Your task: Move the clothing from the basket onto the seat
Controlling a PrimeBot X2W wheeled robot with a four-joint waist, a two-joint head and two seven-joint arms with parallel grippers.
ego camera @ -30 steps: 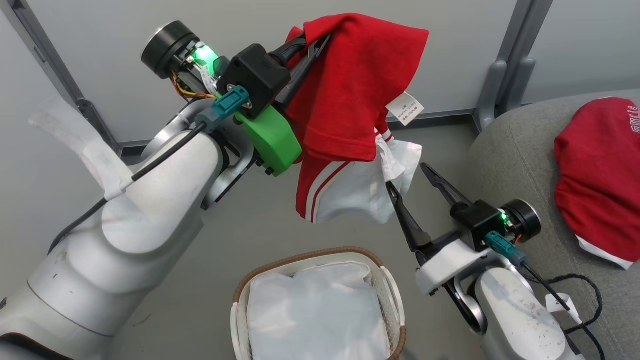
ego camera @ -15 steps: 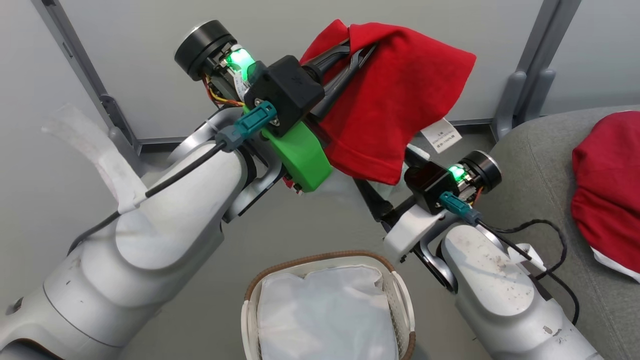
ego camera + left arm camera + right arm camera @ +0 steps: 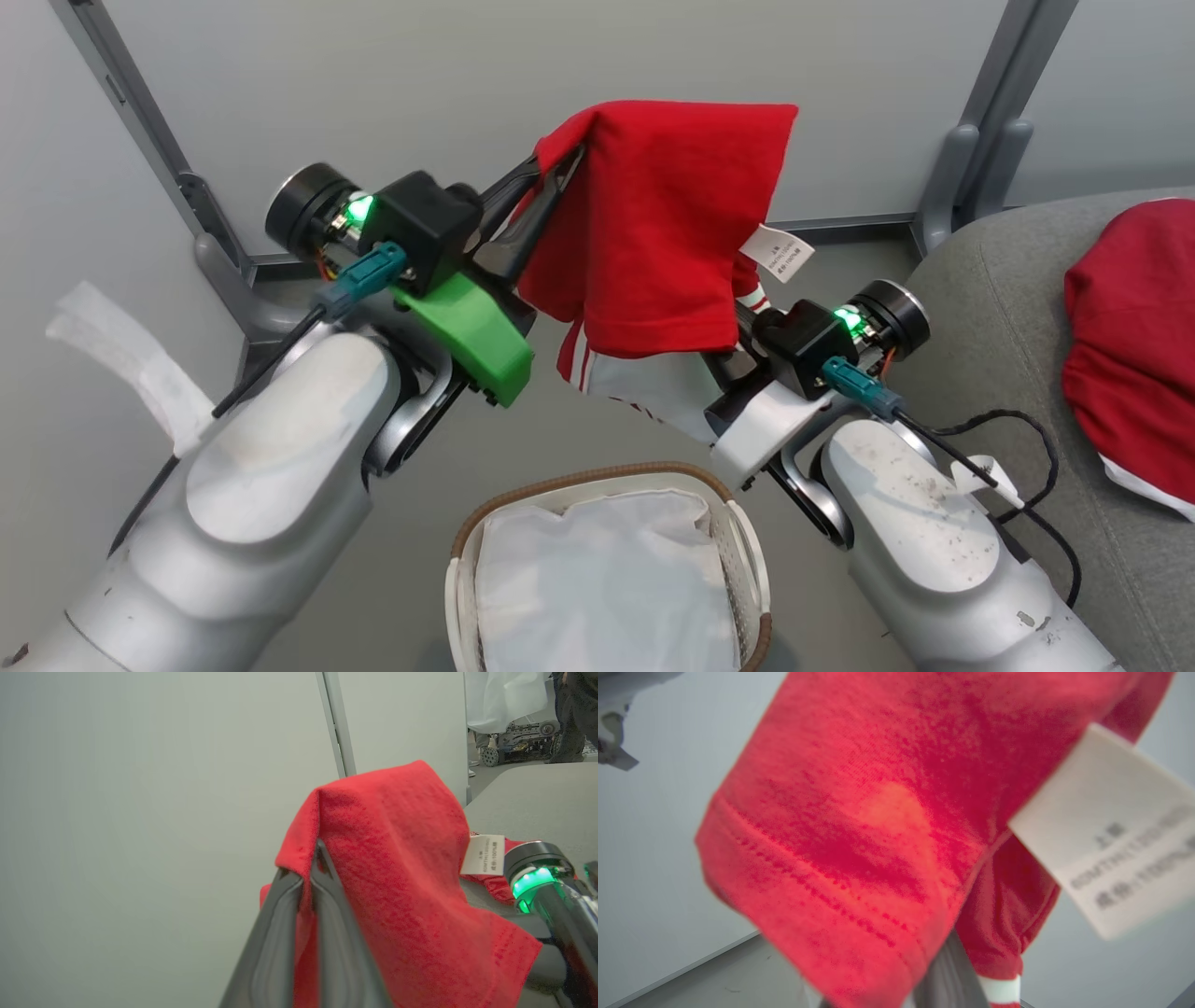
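Note:
A bright-red piece of clothing [image 3: 663, 233] with a white lower part and a white label [image 3: 778, 252] hangs in the air above the basket [image 3: 579, 476]. My left gripper [image 3: 558, 168] is shut on its top corner, as the left wrist view shows [image 3: 306, 868]. My right gripper [image 3: 726, 353] sits under the lower hem with its fingertips buried in the fabric, shut on it. In the right wrist view one dark finger [image 3: 945, 970] shows beneath the red cloth [image 3: 859, 826]. A second red garment [image 3: 1130, 327] lies on the grey seat [image 3: 990, 308]. The basket holds only its white lining [image 3: 597, 579].
Grey partition walls with metal posts [image 3: 971, 140] stand behind the arms, with bare grey floor around the basket. A black cable [image 3: 1018, 439] trails from my right forearm over the seat's edge. A wheeled machine [image 3: 514, 746] stands far off past the seat.
My right gripper has risen under the hanging garment and shut on its lower part. My left gripper has come down and leftward, garment still in it.

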